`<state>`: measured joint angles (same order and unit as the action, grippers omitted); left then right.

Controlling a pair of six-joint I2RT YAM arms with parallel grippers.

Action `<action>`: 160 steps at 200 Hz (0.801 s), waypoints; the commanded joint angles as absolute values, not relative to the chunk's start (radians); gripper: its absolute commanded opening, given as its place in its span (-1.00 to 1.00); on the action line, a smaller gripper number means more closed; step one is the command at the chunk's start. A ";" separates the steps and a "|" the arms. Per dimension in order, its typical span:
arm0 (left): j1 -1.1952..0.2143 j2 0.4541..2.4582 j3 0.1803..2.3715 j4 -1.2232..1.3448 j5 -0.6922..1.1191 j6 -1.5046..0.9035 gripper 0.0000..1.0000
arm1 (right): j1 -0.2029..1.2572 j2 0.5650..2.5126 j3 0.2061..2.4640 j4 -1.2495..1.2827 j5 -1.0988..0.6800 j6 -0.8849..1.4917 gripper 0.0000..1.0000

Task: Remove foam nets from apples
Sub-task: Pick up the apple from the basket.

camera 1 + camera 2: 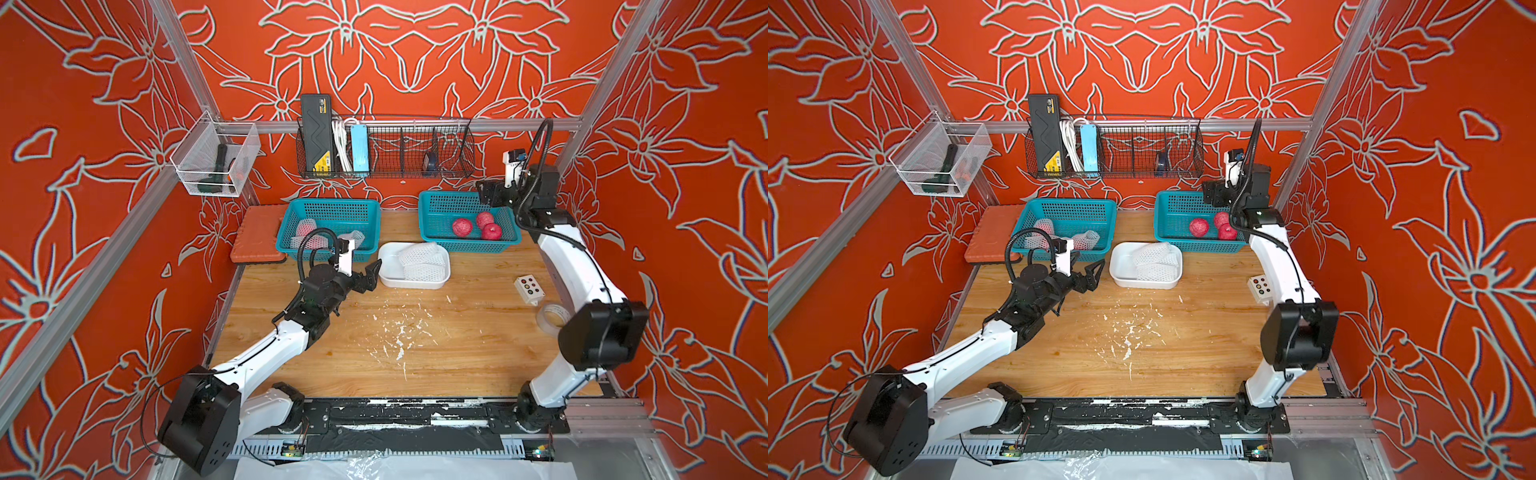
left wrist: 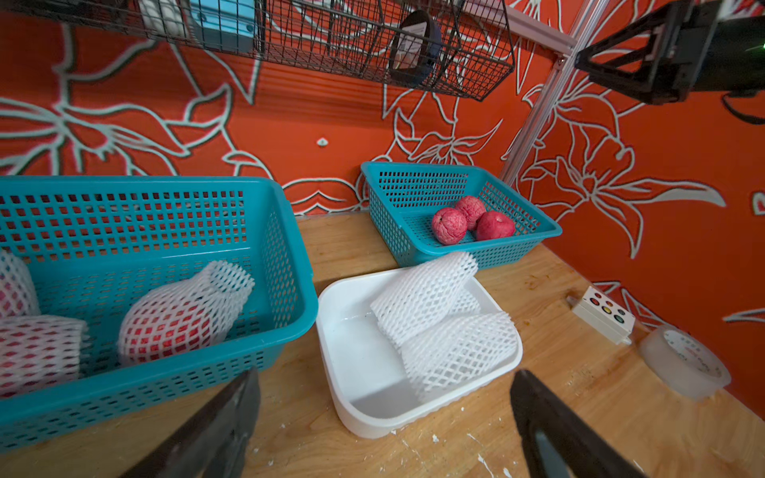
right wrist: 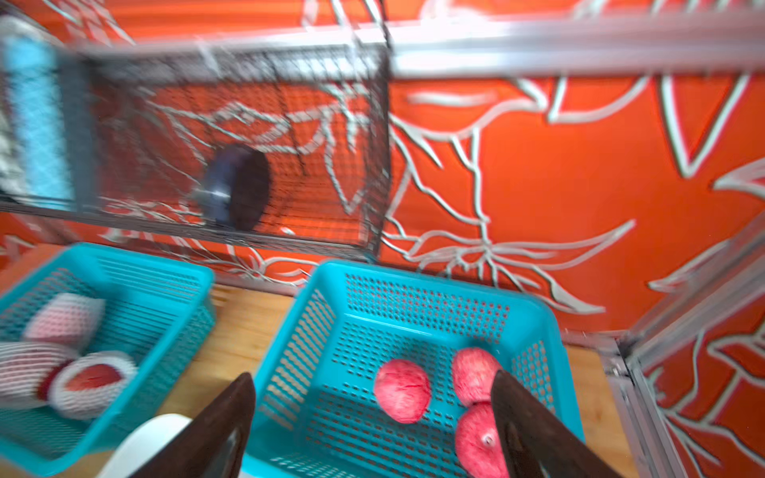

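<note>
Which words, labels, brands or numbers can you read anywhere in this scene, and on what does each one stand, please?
No text here can be read for certain.
Black device, yellow label: print too small to read.
Black roll, white label: blurred, unreadable.
Clear tape roll, reddish print: too small to read.
Button box: coloured dots only, no words visible.

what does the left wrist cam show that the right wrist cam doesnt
Only left wrist: empty foam nets lying in the white tray, the button box and the tape roll.
Only right wrist: a netted apple seen end-on, red skin bare at the net's opening.
Both: the teal baskets, three bare apples in one, and the wire rack.
</note>
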<state>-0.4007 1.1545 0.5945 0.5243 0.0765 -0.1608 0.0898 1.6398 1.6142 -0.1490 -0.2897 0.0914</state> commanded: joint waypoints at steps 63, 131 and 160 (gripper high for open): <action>-0.307 1.296 0.699 0.582 0.085 -0.172 0.78 | 0.234 1.337 1.134 0.008 -0.339 0.217 0.77; -0.195 1.560 1.095 0.132 0.226 0.033 0.76 | 0.519 1.050 0.606 0.335 -0.298 0.289 0.76; -0.162 1.703 1.301 -0.052 0.225 0.057 0.81 | 0.598 1.029 0.526 0.336 -0.223 0.138 0.74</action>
